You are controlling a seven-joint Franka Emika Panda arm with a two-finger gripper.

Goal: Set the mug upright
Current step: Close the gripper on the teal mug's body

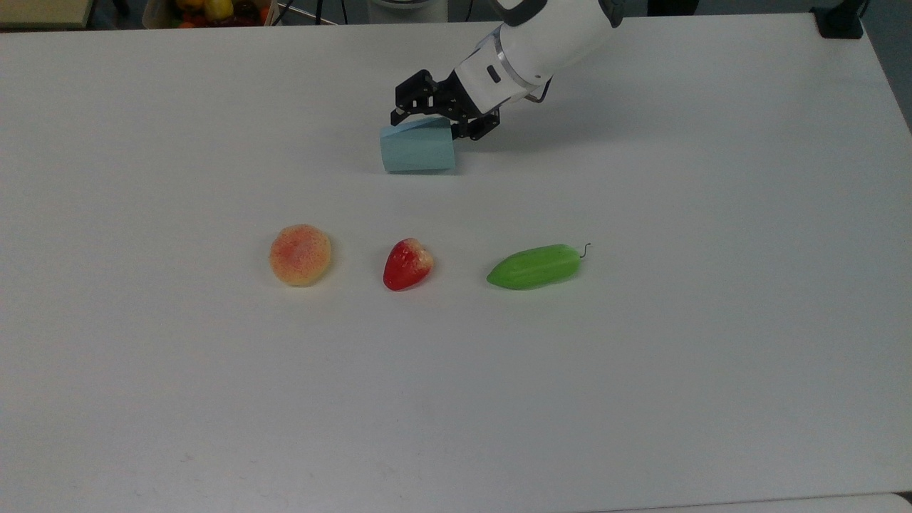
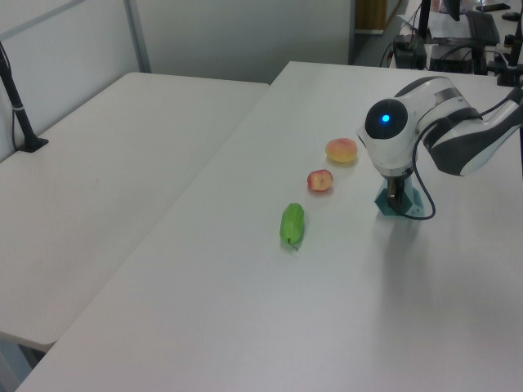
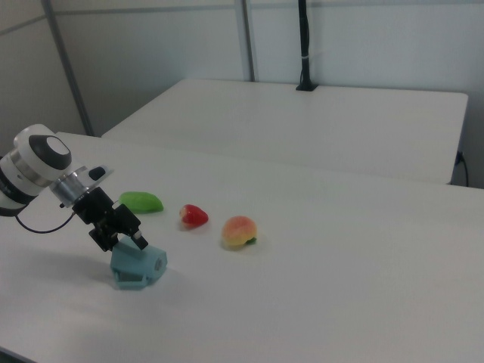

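In the top view, the mug [image 1: 417,148] lies on its side on the white counter [image 1: 712,285], its wider end toward the top view's right. The hand [image 1: 436,122] sits at the mug's far upper edge, fingers spread apart, one near each end. Nearer the camera a peach [image 1: 300,254], a strawberry [image 1: 407,264] and a green cucumber [image 1: 534,266] lie in a row.

In the left view, the hand [image 2: 397,198] points down onto the mug [image 2: 400,204].

In the right view, the hand [image 3: 122,240] rests against the top of the mug [image 3: 138,267], fingers apart.
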